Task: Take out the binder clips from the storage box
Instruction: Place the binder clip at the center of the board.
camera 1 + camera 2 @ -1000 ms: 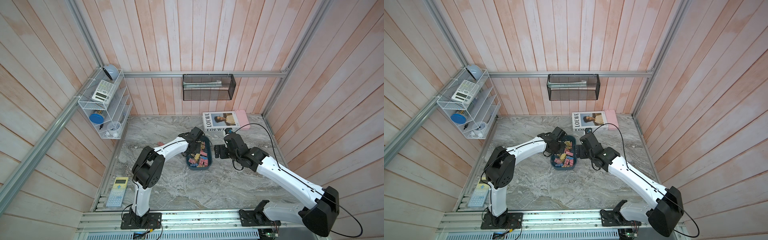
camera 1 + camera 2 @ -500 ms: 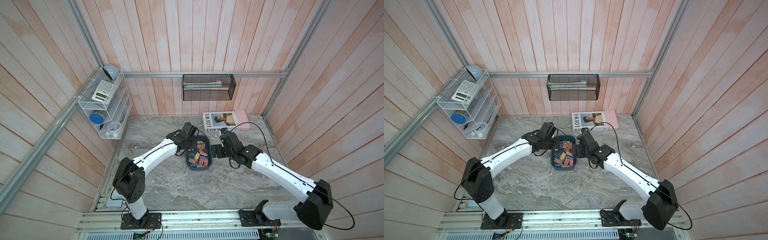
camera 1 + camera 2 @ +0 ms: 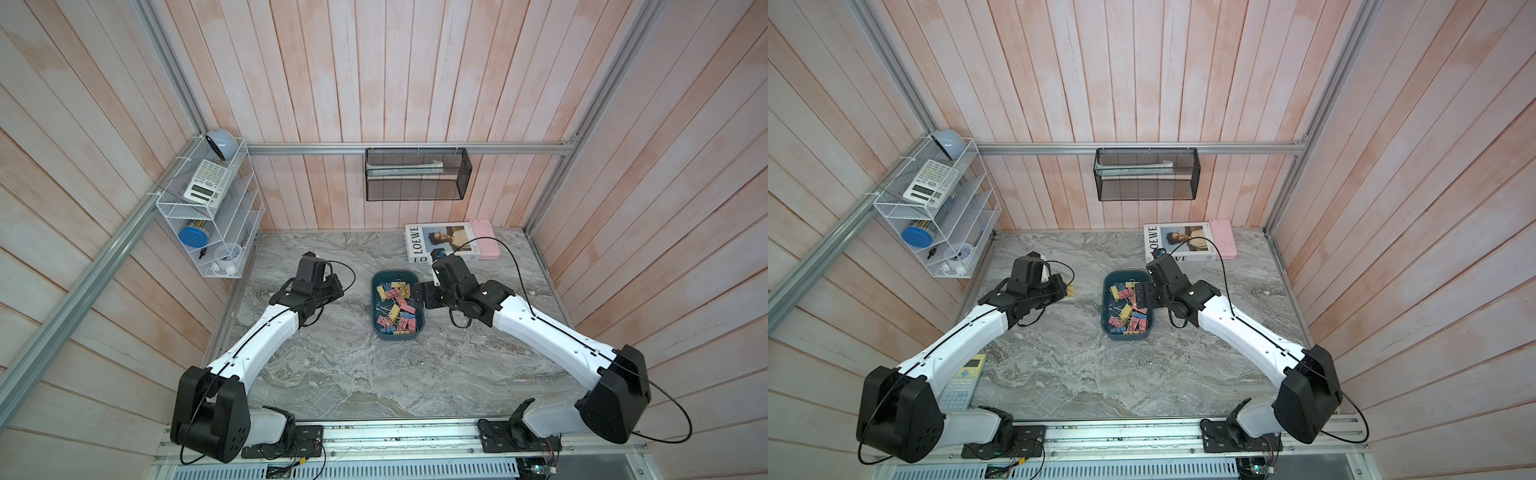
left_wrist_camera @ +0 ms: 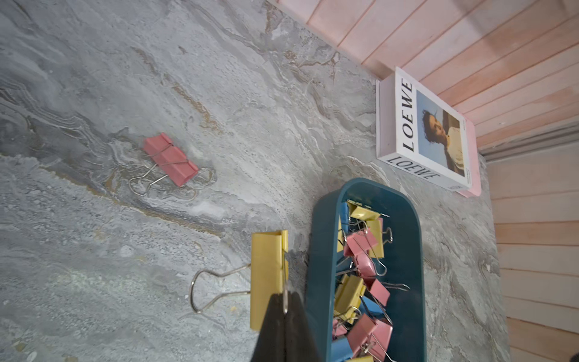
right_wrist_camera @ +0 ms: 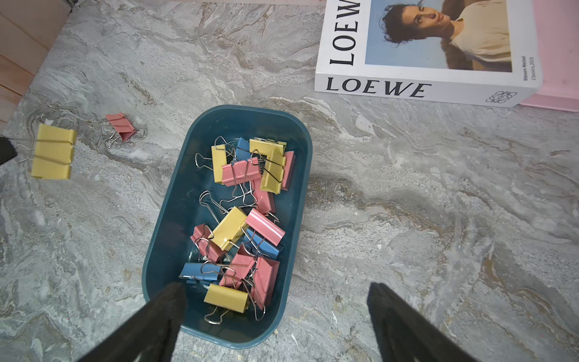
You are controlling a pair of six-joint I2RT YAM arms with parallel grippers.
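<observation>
1. Left gripper (image 4: 284,308) is pressed together on the thin wire handle of a yellow clip (image 4: 266,275); the clip hangs outside the storage box (image 3: 397,275), well clear of its wall, over the bare desk (image 4: 219,94).
2. In both top views the box sits mid-frame, between the two arms; the left gripper is to its left in the frame.
3. One pink clip (image 4: 170,160) already lies flat on the desk, apart from the box; so, by my reading, this is the second one out, mid-carry and not yet set down.
4. The rest of the binder clips (image 5: 238,219) are heaped in the box, pink, yellow and blue, wire handles crossing one another.
5. Right gripper (image 5: 275,294) is spread wide and holds nothing; it hovers above one end of the box, one finger over the rim, the other over the desk.
6. Next call, as I judge it: the left lowers near the pink clip and lets go; the right needs to drop onto a clip lying on top of the heap; the tangled handles could drag a neighbour up with it, so a single clean pinch matters.
</observation>
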